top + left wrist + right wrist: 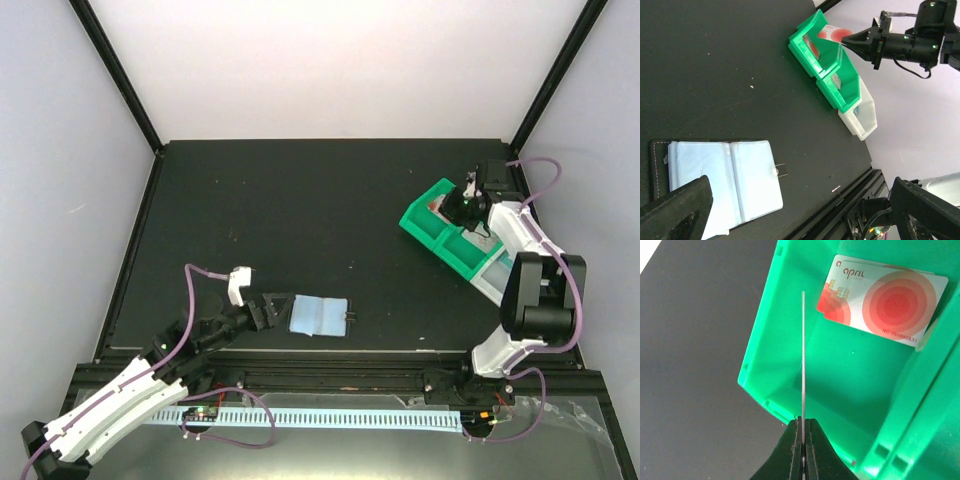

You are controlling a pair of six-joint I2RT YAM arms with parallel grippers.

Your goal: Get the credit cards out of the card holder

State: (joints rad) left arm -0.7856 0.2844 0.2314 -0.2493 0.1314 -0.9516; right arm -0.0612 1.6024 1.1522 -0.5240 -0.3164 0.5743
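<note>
The card holder (318, 316) lies open on the black table, its pale blue-grey inner side (725, 180) facing up. My left gripper (278, 308) stands open just left of it, its fingers (680, 210) wide apart and empty. My right gripper (462, 205) is shut on a credit card, which the right wrist view shows edge-on as a thin line (803, 355). The left wrist view shows it as white with red marks (834, 34). It hangs over the end compartment of the green tray (770, 340). Another white and red card (882, 300) leans inside that compartment.
The green tray (435, 232) lies at the right of the table and ends in a clear compartment (862, 115). Something pale leans in its middle compartment (836, 80). The table's near edge has a black rail (330, 360).
</note>
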